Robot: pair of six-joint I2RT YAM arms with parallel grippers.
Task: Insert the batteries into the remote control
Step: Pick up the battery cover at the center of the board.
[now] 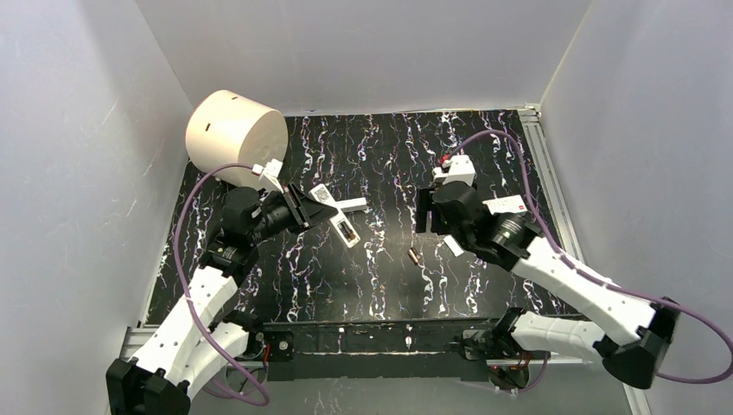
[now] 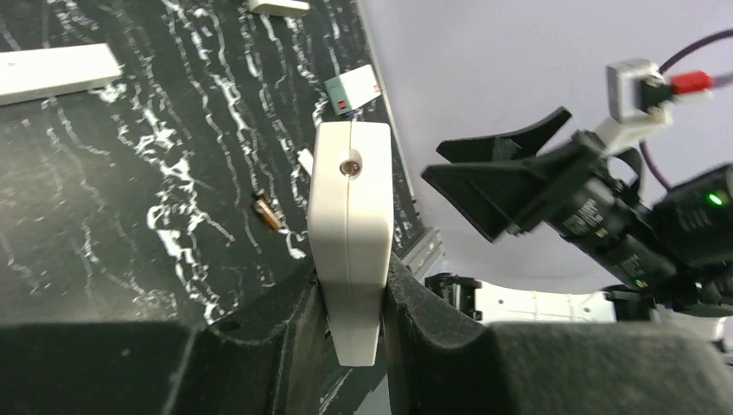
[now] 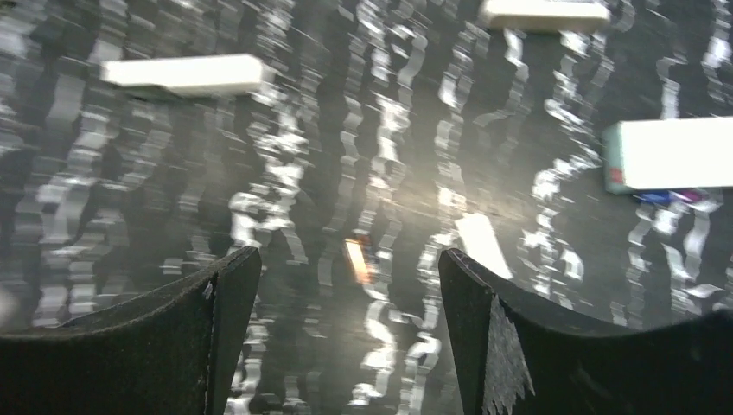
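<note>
My left gripper [image 1: 302, 210] is shut on the white remote control [image 1: 334, 216] and holds it above the mat, its free end pointing right. In the left wrist view the remote [image 2: 350, 207] stands edge-on, pinched between the two pads [image 2: 415, 303]. One small copper-tinted battery [image 1: 414, 256] lies on the mat between the arms; it also shows in the left wrist view [image 2: 267, 213] and, blurred, in the right wrist view [image 3: 355, 259]. The other battery is in the remote's open compartment. My right gripper [image 1: 427, 213] is open and empty, hovering above the mat just beyond the battery [image 3: 350, 277].
A plain white strip [image 1: 353, 205] lies behind the remote. A white box with a red mark [image 1: 506, 206] and a small white piece [image 1: 454, 245] lie by the right arm. A large cream cylinder [image 1: 235, 137] stands at the back left. White walls enclose the mat.
</note>
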